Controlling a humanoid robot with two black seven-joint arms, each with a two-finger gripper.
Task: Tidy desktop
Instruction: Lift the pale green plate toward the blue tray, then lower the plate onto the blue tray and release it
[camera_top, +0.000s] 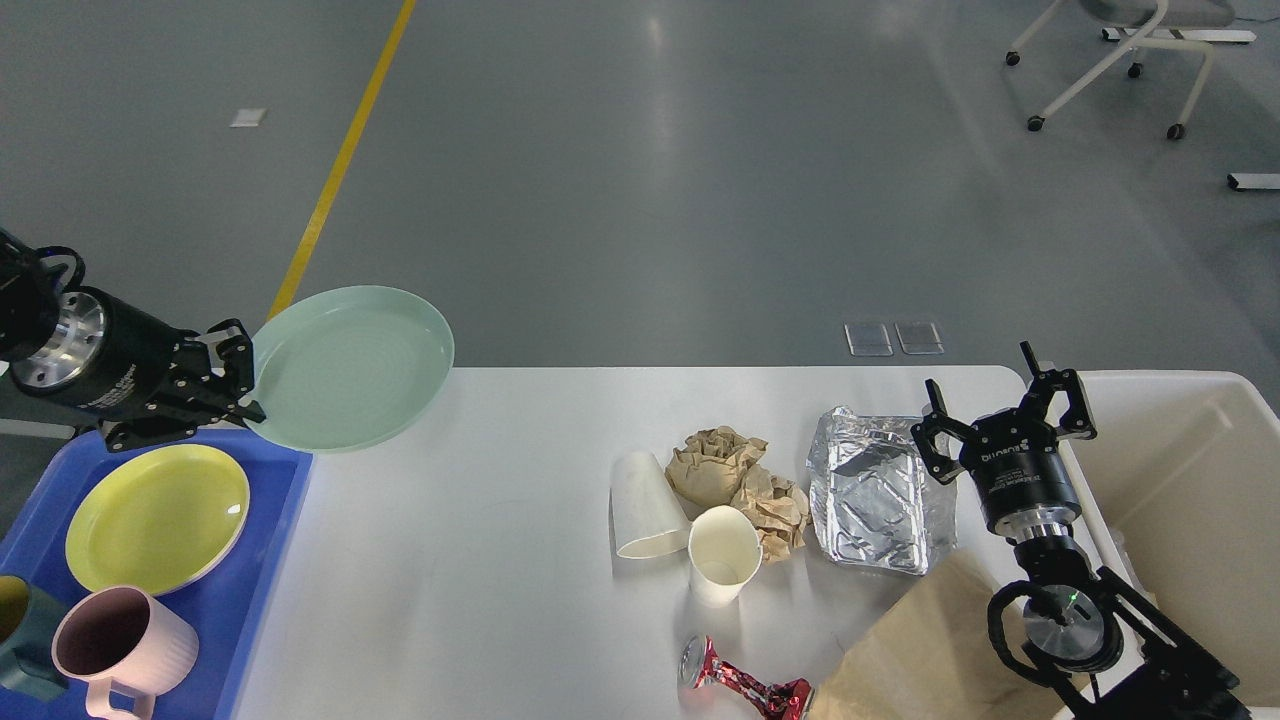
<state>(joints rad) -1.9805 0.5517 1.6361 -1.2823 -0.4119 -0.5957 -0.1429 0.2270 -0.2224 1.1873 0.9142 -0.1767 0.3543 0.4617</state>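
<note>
The white desktop (480, 560) fills the lower middle of the head view. My left gripper (238, 385) is shut on the rim of a pale green plate (350, 365) and holds it in the air above the desktop's far left corner, beside the blue tray (270, 560). My right gripper (1005, 400) is open and empty, hovering over the desktop's right edge next to a crumpled foil container (875, 490).
The blue tray holds a yellow plate (155, 515), a pink mug (115, 640) and a dark green mug (20, 640). On the desktop lie two white paper cups (720, 555), crumpled brown paper (735, 475), a crushed red can (745, 685) and a brown paper bag (920, 650). A cream bin (1190, 500) stands right.
</note>
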